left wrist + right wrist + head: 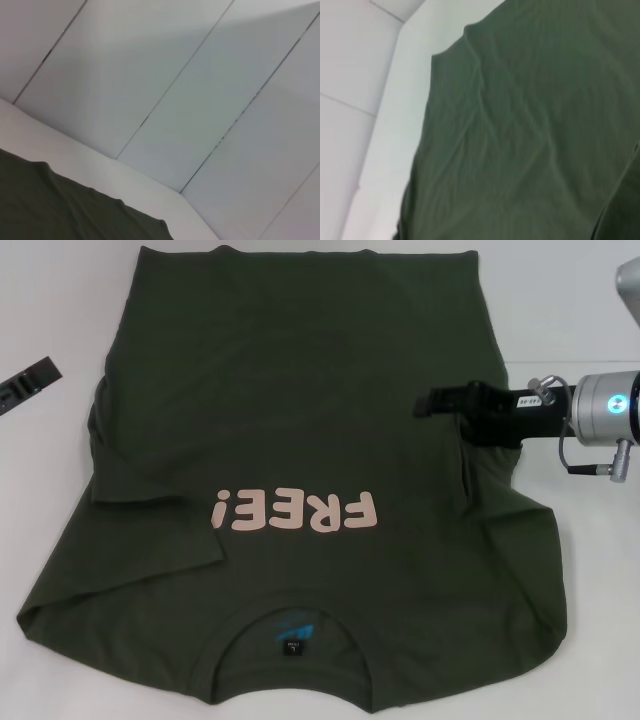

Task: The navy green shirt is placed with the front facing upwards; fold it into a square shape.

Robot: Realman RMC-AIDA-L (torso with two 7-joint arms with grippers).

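The navy green shirt (290, 420) lies flat on the white table (570, 320) with its front up. Its pink "FREE!" lettering (296, 512) and blue neck label (293, 630) are at the near end. On the left side the sleeve is folded inward over the body. My right gripper (425, 403) reaches in from the right, low over the shirt's right side near the sleeve. The right wrist view is filled with wrinkled green cloth (530, 130). My left gripper (28, 380) shows only as a black tip at the far left edge, off the shirt. A hem corner (60, 215) appears in the left wrist view.
White table (60, 300) surrounds the shirt on the left, right and far sides. Pale wall panels (190, 75) rise behind the table's far edge. The shirt's collar end hangs close to the table's near edge.
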